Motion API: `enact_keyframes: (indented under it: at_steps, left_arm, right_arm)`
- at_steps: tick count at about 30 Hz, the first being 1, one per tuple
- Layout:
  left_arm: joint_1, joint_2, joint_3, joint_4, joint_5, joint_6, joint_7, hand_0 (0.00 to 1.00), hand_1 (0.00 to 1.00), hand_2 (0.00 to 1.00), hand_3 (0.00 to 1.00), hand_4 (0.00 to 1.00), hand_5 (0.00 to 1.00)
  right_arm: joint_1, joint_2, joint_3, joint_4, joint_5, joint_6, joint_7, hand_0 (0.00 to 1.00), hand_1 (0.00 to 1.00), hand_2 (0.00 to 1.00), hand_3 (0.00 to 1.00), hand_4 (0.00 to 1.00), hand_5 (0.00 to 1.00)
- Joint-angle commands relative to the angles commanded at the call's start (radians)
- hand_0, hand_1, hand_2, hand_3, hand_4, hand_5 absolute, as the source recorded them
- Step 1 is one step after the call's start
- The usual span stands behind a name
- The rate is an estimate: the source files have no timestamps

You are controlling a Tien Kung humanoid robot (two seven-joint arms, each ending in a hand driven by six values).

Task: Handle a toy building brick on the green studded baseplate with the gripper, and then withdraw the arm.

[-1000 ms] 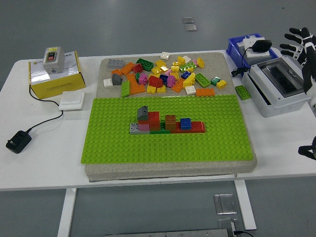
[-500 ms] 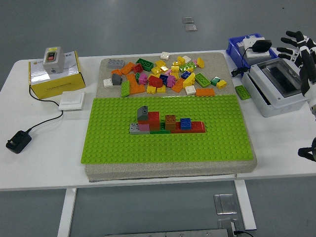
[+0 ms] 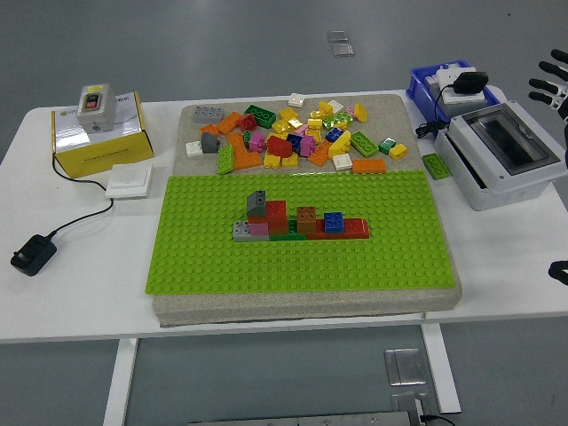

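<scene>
The green studded baseplate (image 3: 302,262) lies on a grey slab in the middle of the table. A small build stands on it: a grey brick (image 3: 241,231), a red block (image 3: 276,213), a brown brick (image 3: 306,217), a blue brick (image 3: 334,221) and a long red brick (image 3: 355,229). Behind the plate is a pile of several loose bricks (image 3: 293,133). My right hand (image 3: 552,84) shows only at the far right edge, well away from the plate, with its fingers spread and nothing in them. The left hand is almost out of view.
A grey box with a clear lid (image 3: 501,155) and a blue bin (image 3: 426,84) stand at the right, with a green brick (image 3: 435,165) beside them. At the left are a yellow box with a switch (image 3: 98,133), a white plate (image 3: 130,181) and a black plug (image 3: 33,254).
My right hand has drawn back to the right and is now mostly beyond the picture's edge. The bricks and the baseplate have not moved.
</scene>
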Motion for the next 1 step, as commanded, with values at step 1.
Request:
enact_keyframes:
  at_steps: [1]
  left_arm:
    - [0.000,0.001,-0.002,0.000,0.002,0.000,0.001,0.709,0.684,0.630,0.646,0.145,0.652]
  right_arm:
    - [0.000,0.002,0.004,0.001,-0.002,-0.001,-0.001,0.672,0.682,0.751,0.773,0.730,0.810]
